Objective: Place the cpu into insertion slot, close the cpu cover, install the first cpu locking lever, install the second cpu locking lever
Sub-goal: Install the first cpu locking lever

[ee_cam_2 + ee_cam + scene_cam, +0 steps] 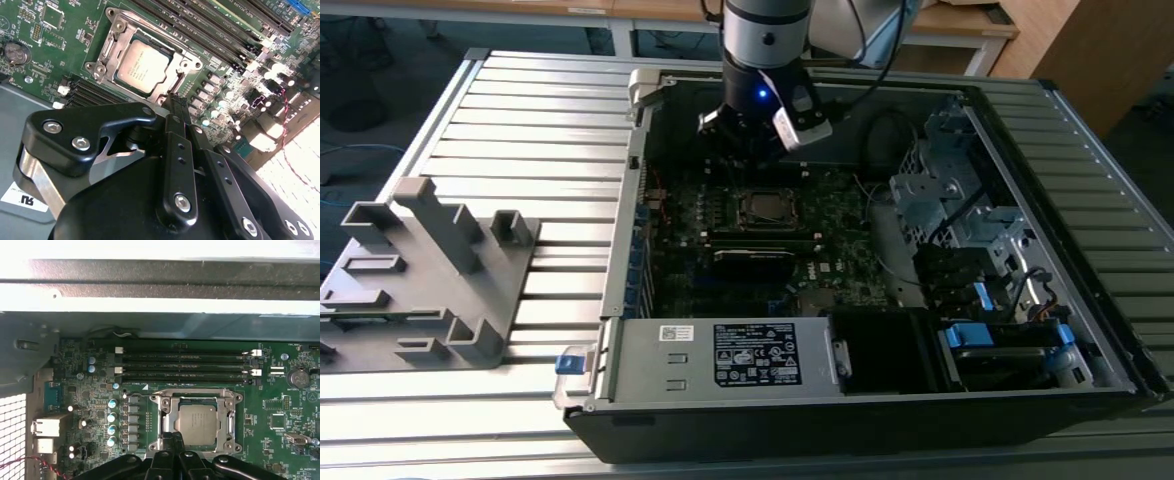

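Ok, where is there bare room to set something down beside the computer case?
The slatted table is bare between the grey fixture and the computer case, in the exterior view. Inside is crowded: the hand hangs at the cpu cover, memory slots alongside.

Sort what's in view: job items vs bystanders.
Job:
- chip, seated under its cover frame
- gripper, tips close by the frame's edge

Bystanders:
- memory slots
- coin battery
- power supply box
- grey plastic stand on the table
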You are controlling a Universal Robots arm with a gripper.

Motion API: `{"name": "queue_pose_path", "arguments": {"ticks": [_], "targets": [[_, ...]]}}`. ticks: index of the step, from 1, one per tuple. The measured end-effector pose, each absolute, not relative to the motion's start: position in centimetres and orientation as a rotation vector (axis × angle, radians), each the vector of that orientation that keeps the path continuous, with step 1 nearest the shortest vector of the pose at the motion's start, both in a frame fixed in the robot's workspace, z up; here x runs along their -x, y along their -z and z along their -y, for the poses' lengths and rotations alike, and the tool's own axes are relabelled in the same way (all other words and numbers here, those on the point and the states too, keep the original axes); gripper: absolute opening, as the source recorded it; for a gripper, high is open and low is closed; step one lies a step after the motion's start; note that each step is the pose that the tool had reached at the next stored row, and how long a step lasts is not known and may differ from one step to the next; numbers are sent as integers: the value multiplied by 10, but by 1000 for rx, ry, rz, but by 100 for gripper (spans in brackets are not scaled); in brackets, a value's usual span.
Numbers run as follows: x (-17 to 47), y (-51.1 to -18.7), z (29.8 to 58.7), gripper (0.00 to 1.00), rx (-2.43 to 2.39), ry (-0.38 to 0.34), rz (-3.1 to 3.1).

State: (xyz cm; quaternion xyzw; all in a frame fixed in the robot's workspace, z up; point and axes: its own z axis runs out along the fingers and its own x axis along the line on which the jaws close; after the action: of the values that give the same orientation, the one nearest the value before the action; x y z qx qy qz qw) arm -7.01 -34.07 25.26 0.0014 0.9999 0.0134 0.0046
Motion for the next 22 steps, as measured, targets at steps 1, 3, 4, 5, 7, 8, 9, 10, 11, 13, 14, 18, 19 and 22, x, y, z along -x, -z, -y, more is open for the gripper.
{"name": "queue_pose_path", "arguments": {"ticks": [1, 3, 4, 5, 7, 8, 9, 10, 11, 13, 14, 18, 19, 22], "targets": [[70, -254, 341, 11, -4, -42, -3132], [70, -256, 341, 11, -4, -42, -3132], [70, -257, 341, 11, -4, -42, -3132], [70, -257, 341, 11, -4, -42, -3132], [70, -257, 341, 11, -4, -43, -3132], [70, -257, 341, 11, -4, -42, -3132], [70, -257, 341, 11, -4, -42, -3132], [71, -257, 341, 11, -4, -42, -3132], [72, -257, 341, 11, -4, -42, -3132], [76, -257, 341, 11, -4, -42, -3132], [78, -256, 341, 11, -4, -42, -3132], [85, -256, 341, 11, -4, -42, -3132], [87, -256, 341, 11, -4, -42, -3132], [90, -256, 341, 11, -4, -42, -3132]]}}
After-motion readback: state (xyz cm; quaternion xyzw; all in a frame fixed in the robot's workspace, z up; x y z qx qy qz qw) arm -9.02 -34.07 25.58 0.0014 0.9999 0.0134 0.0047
